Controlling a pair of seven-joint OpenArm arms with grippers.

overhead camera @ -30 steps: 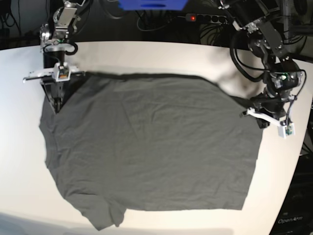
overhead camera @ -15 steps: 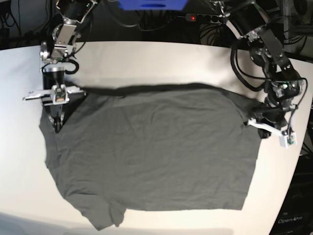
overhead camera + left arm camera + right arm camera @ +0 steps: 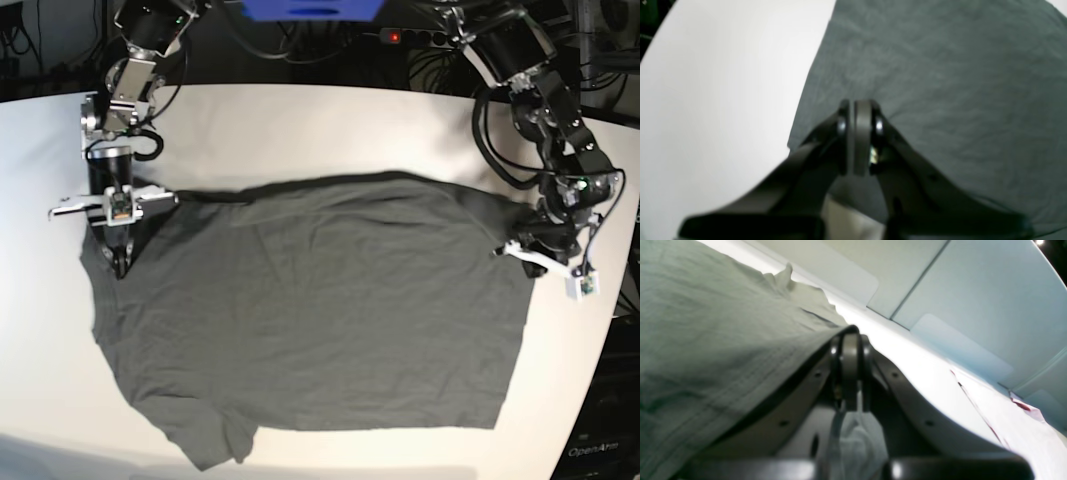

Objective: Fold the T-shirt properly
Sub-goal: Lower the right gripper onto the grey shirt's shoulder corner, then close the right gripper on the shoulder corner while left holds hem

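The dark grey T-shirt (image 3: 320,310) lies spread on the white table (image 3: 300,120), one sleeve at the front left. Its far edge is lifted and drawn forward between the two arms. At the shirt's far right corner my left gripper (image 3: 528,247) is shut on the cloth; in the left wrist view its pads (image 3: 862,133) press together over the T-shirt (image 3: 957,83). My right gripper (image 3: 120,262) pinches the far left corner. In the right wrist view the gripper (image 3: 850,340) is shut, with T-shirt (image 3: 706,340) fabric draped beside it and pinched cloth showing below the pads.
Behind the table run cables and a power strip (image 3: 420,38) with a red light, beside a blue object (image 3: 310,8). The table's curved right edge passes close to the left arm. A dark cabinet (image 3: 600,440) stands at the front right.
Both grippers have moved toward the front of the table with the shirt's far edge, which now lies lower in the base view and uncovers more table behind it.
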